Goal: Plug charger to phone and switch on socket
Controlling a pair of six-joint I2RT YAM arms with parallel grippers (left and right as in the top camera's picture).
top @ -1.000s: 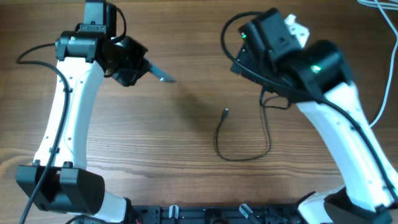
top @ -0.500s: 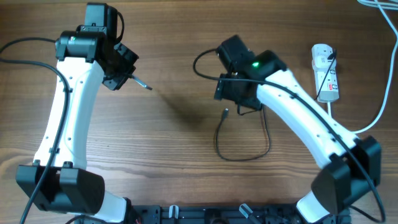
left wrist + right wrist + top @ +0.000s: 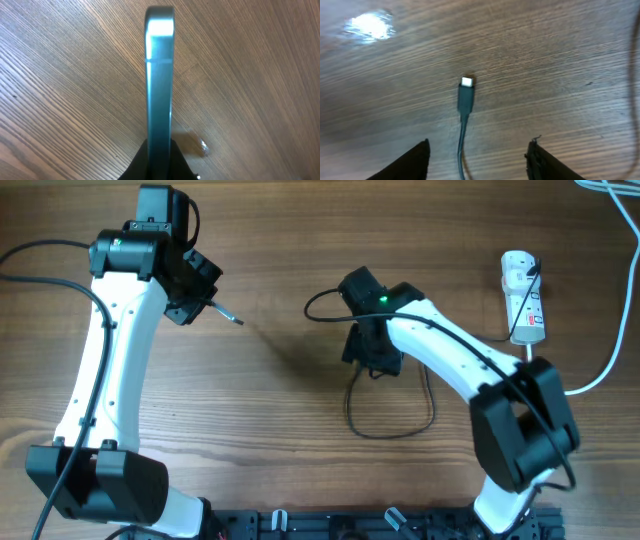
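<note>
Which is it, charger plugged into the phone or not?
Not plugged. The charger lies on the table, tip bare, while the phone sits in the left gripper.

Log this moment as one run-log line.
left tool: shut on phone | right tool: open above charger tip, lying on table | phone: unplugged | socket: away from both tools

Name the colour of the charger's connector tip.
Silver-white charger tip, black body; best in the right wrist view.

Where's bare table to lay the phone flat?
Bare wood between the left arm and the charger loop, and top centre between both arms. Crowded: around the charger under the right claw, and right edge by socket and white cord.
</note>
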